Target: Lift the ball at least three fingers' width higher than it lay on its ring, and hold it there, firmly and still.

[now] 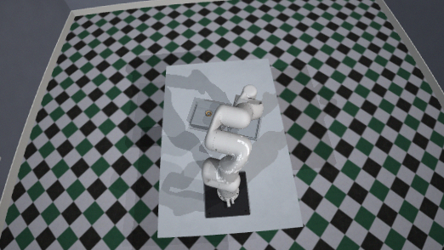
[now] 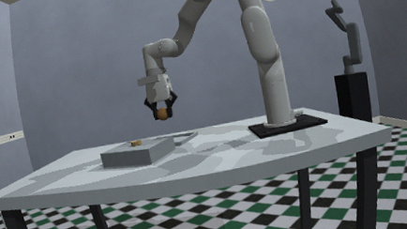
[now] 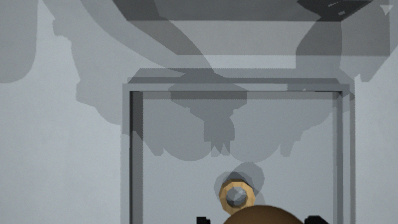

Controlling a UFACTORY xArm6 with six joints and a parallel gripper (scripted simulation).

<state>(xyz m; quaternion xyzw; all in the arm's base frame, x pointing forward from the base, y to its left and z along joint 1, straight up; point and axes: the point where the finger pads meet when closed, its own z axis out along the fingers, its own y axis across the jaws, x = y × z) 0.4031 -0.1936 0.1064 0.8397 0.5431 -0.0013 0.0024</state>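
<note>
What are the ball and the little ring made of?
The ball, pinched in the gripper, looks like matte orange-brown rubber or wood: smooth, with no shine. The ring below looks like brass or gold-coloured metal, yellow with flat facets around a grey middle. The pictures can't settle either for sure.
</note>
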